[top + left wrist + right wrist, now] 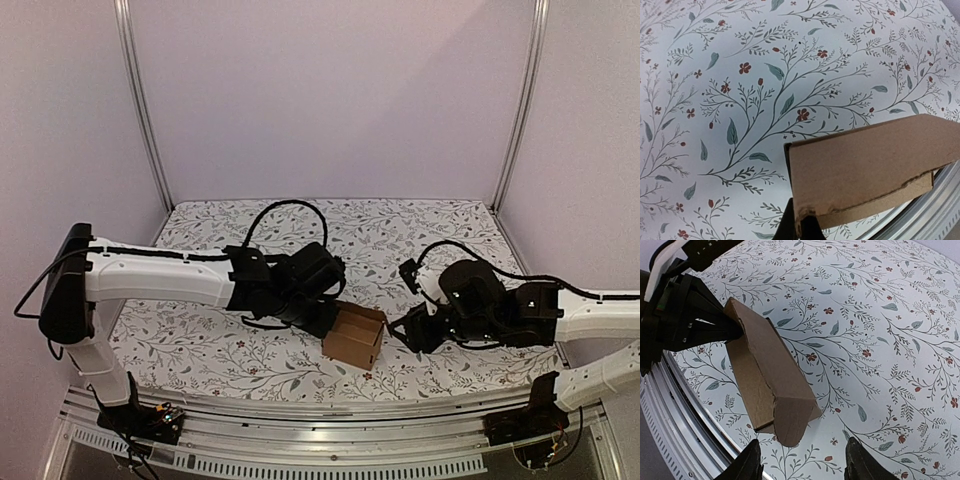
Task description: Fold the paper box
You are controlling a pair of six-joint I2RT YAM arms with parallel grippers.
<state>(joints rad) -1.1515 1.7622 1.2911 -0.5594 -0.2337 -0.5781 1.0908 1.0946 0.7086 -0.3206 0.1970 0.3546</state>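
Note:
The paper box is a brown cardboard carton, partly folded, held up above the flowered cloth near the front edge. My left gripper is shut on its left edge; in the left wrist view the dark fingertips pinch the carton's lower corner. In the right wrist view the carton is slanted with a loose flap at its near end. My right gripper is open and empty, just short of that flap; it sits right of the box in the top view.
The flowered cloth covers the table, with pale walls behind and at the sides. A metal rail runs along the front edge, close to the box. The left arm's dark wrist fills the upper left of the right wrist view.

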